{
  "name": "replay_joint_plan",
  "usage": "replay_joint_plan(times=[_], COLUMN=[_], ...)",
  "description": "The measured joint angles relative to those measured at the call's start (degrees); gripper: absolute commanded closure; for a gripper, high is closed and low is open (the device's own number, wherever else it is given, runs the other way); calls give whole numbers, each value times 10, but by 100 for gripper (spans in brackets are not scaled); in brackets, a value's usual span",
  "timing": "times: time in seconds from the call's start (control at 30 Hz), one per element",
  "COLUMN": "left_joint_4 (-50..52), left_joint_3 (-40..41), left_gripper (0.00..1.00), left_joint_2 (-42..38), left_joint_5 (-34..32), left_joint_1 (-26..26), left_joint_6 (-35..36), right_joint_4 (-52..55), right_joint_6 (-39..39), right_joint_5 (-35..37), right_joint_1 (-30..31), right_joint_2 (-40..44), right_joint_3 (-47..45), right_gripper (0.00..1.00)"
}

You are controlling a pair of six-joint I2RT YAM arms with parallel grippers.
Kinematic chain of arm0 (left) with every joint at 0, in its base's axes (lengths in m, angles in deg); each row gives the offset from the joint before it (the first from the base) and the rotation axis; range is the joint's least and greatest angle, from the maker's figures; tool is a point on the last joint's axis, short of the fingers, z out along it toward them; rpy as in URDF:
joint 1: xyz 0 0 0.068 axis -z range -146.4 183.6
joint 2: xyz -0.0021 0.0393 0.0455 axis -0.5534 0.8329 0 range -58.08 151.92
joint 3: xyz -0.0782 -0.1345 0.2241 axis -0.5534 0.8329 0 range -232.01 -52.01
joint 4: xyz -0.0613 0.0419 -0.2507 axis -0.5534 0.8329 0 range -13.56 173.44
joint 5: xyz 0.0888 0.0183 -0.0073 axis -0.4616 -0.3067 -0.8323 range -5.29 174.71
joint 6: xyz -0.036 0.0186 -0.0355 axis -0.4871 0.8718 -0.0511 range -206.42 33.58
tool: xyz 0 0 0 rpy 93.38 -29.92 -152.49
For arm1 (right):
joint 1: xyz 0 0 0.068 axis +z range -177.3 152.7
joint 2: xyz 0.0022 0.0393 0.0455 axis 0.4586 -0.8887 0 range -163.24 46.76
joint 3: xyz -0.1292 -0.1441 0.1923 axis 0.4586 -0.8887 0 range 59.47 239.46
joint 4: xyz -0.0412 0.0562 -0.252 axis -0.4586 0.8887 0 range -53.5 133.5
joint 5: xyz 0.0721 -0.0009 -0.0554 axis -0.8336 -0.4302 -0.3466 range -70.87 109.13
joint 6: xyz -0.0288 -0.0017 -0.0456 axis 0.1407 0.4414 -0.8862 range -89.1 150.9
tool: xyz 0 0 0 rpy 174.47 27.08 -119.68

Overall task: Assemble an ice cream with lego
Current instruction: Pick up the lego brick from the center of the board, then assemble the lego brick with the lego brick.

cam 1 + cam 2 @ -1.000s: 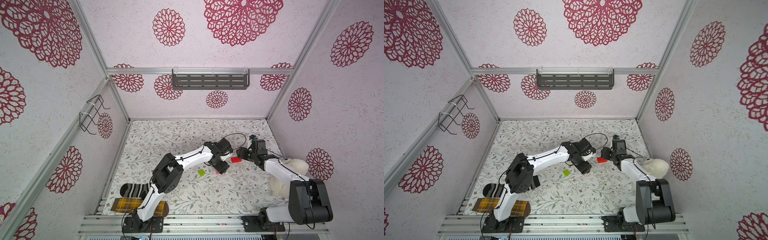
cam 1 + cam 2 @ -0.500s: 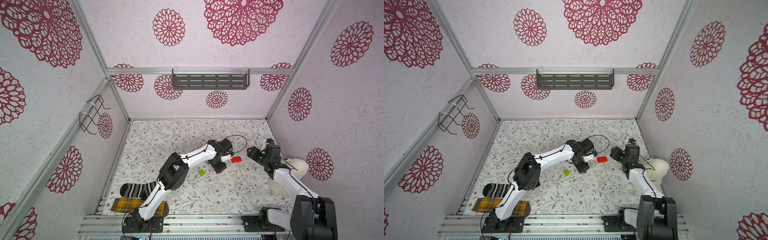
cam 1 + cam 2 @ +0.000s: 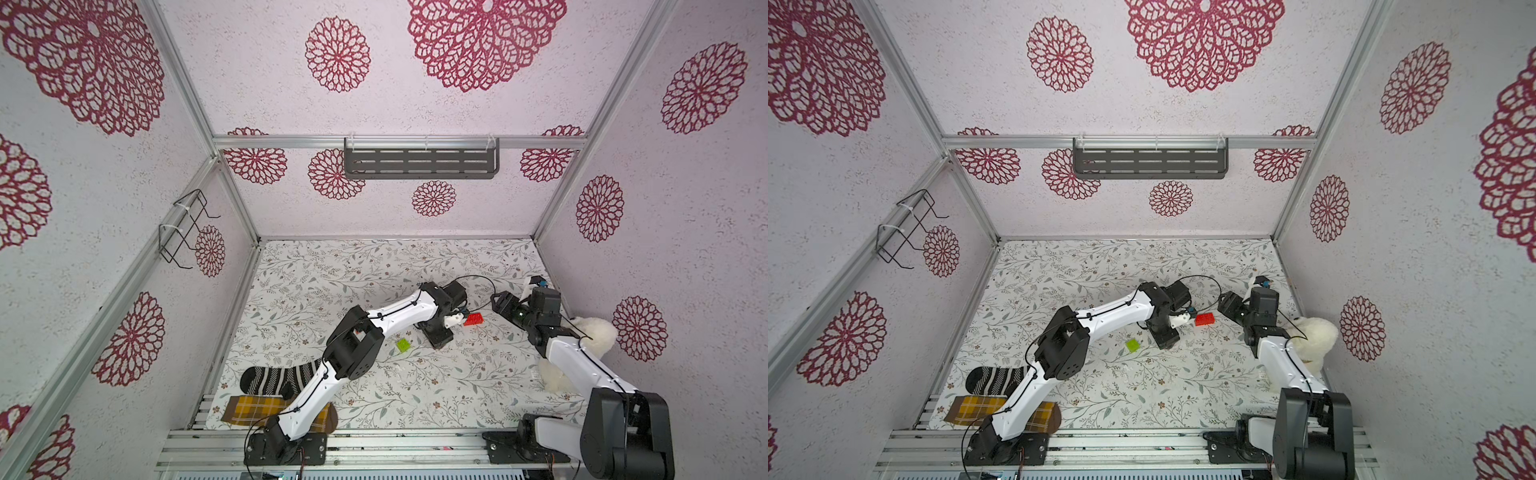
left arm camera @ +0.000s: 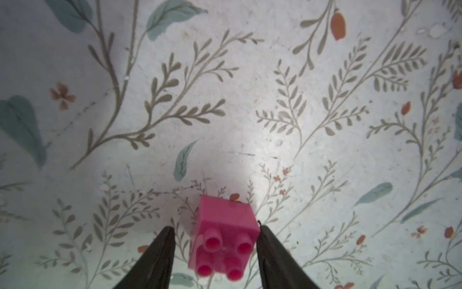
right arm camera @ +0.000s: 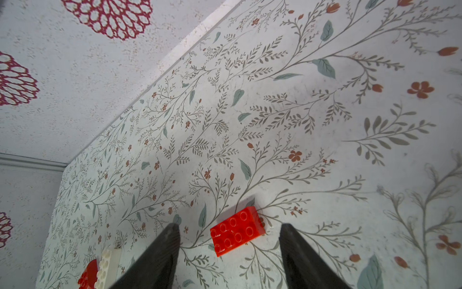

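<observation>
A pink square brick (image 4: 225, 235) sits between the fingers of my left gripper (image 4: 215, 229), studs facing the camera. One finger touches the brick's side and a gap shows at the other finger (image 4: 160, 250), so the gripper is open. In both top views the left gripper (image 3: 438, 337) (image 3: 1166, 338) points down and hides the pink brick. A red oblong brick (image 3: 473, 319) (image 3: 1204, 319) (image 5: 237, 234) lies flat on the table. My right gripper (image 5: 229, 225) (image 3: 498, 300) hovers open just to its right, not touching. A cream-white brick (image 5: 107, 267) lies against another red brick (image 5: 88, 275). The lime green brick (image 3: 402, 345) (image 3: 1133, 345) lies alone.
A striped sock (image 3: 274, 380) and a yellow plaid sock (image 3: 253, 409) lie at the front left, partly under the left arm. A white plush toy (image 3: 594, 332) sits by the right wall. A dark shelf (image 3: 419, 162) hangs on the back wall, a wire rack (image 3: 183, 228) on the left wall.
My right gripper has drawn back to the right from the red brick, which stays on the table. The left gripper's jaws have narrowed around the pink brick.
</observation>
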Motion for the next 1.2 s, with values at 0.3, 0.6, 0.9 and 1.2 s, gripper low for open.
replay_joint_plan(times=[0.3, 0.6, 0.9, 1.2], left_joint_4=[14, 7, -12, -22], left_joint_3=[-14, 1, 166, 286], left_gripper=[84, 100, 100, 100], left_joint_2=[5, -12, -246, -322], left_joint_5=[1, -33, -78, -66], left_joint_1=[5, 6, -20, -47], left_joint_6=[0, -11, -58, -87], right_joint_4=[-4, -10, -31, -5], right_joint_6=[3, 3, -23, -80], right_joint_5=[-3, -21, -59, -54], right_joint_1=[0, 0, 79, 181], right_joint_2=[0, -1, -66, -152], right_joint_3=[-2, -3, 16, 85], right_gripper=[35, 37, 40, 42])
